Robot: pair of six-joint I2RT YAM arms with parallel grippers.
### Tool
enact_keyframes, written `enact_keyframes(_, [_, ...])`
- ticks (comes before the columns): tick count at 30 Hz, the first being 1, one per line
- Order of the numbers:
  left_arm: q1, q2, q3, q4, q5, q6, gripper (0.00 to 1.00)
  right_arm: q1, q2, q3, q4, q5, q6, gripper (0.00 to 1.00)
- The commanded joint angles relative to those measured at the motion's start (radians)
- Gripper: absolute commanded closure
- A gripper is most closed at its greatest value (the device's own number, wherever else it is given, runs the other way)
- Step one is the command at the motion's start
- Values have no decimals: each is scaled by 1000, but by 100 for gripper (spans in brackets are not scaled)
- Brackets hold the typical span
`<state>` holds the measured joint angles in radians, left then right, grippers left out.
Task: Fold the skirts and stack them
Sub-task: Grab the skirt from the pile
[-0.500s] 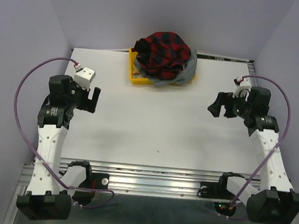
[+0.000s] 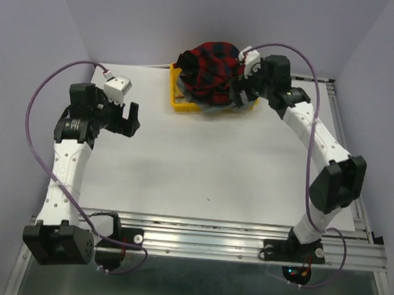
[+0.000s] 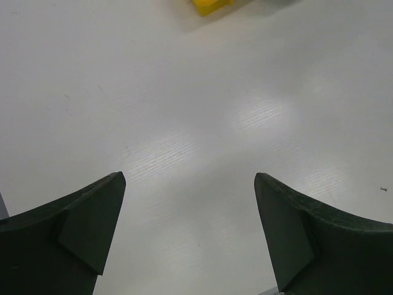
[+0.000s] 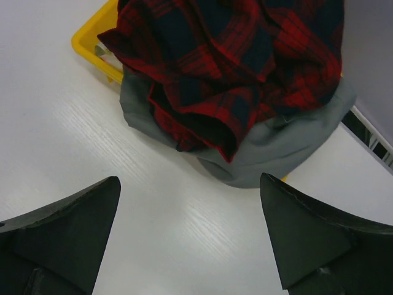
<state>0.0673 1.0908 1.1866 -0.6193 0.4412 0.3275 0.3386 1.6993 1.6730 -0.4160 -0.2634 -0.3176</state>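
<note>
The plaid skirt (image 4: 233,67) lies just ahead of the right pincer (image 4: 189,181), whose jaws stand apart. This pincer has moved there from the right side.

Two skirts show, one plaid skirt (image 2: 214,69), one grey skirt (image 4: 276,153); one yellow tray (image 2: 176,104).

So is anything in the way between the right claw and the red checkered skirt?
Nothing visible. The open right gripper hovers beside the plaid skirt, which lies atop the grey skirt; only table and the grey skirt's edge between them.
</note>
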Motion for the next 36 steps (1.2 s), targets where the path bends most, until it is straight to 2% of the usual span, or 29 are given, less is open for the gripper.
enact_keyframes(1, [-1,18,57,38,71,-45,1,69,117,122,28,130,-165,0])
enact_keyframes(9, [-1,29,10,69,76,-61,1,152,477,436,-18,199,-159,0])
enact_keyframes(17, [0,5,-35,92,38,-61,2,162,620,524,232,436,-182,2])
enact_keyframes(18, [0,0,-47,93,33,-61,2,162,620,524,253,447,-182,7])
enact_keyframes(19, [0,-5,-51,96,30,-61,2,162,619,524,285,455,-184,22])
enact_keyframes(20, [0,-14,-58,102,21,-62,2,162,611,524,296,460,-186,31])
enact_keyframes(21, [0,-19,-67,107,14,-65,2,162,602,524,319,463,-184,57])
enact_keyframes(22, [0,-22,-68,108,1,-68,2,162,596,522,333,472,-178,71])
enact_keyframes(23, [0,-22,-70,112,-5,-73,2,162,588,524,345,481,-178,82])
enact_keyframes(25, [0,-22,-67,110,-13,-80,2,162,562,537,359,509,-169,97])
enact_keyframes(36, [0,-20,-41,136,-62,-128,4,162,332,684,411,543,-152,99])
